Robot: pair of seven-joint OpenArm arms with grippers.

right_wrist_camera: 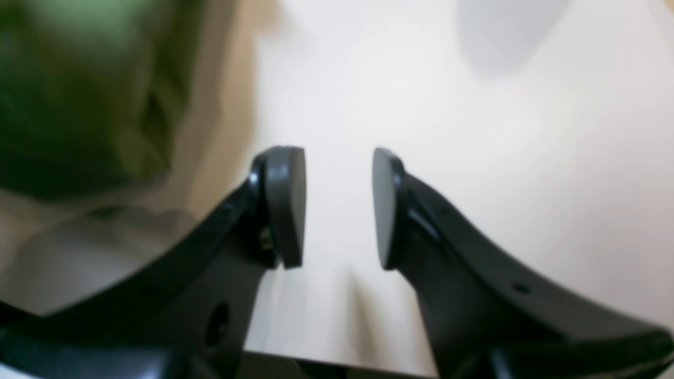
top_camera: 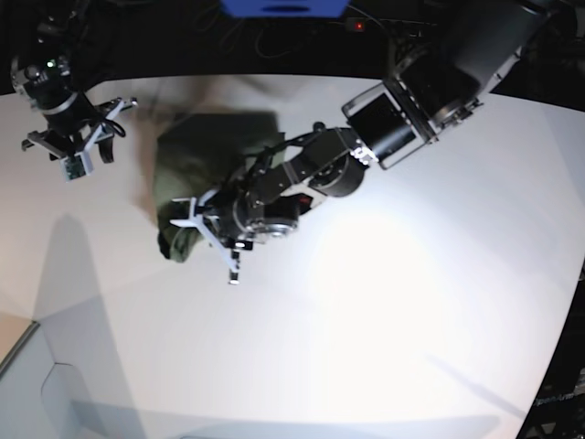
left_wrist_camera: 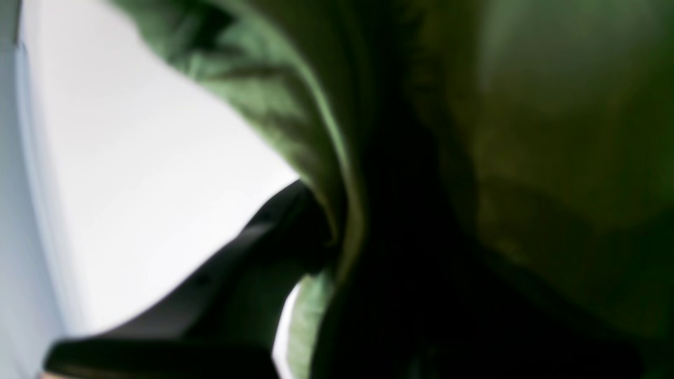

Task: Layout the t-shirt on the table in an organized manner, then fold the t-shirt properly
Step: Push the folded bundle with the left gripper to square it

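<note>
White surface (top_camera: 384,302) carries the bunched shirt (top_camera: 206,151) left of centre; left hand (top_camera: 212,230) seems clamped on its near edge, though blurred. Far off, right hand (top_camera: 78,137) gapes empty. One-sided pulling could drag it crooked

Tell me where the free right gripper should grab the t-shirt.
Likely the t-shirt's flat far edge, from its own side. The left gripper has the near end bunched, and the right gripper is open over the table beside it.
</note>
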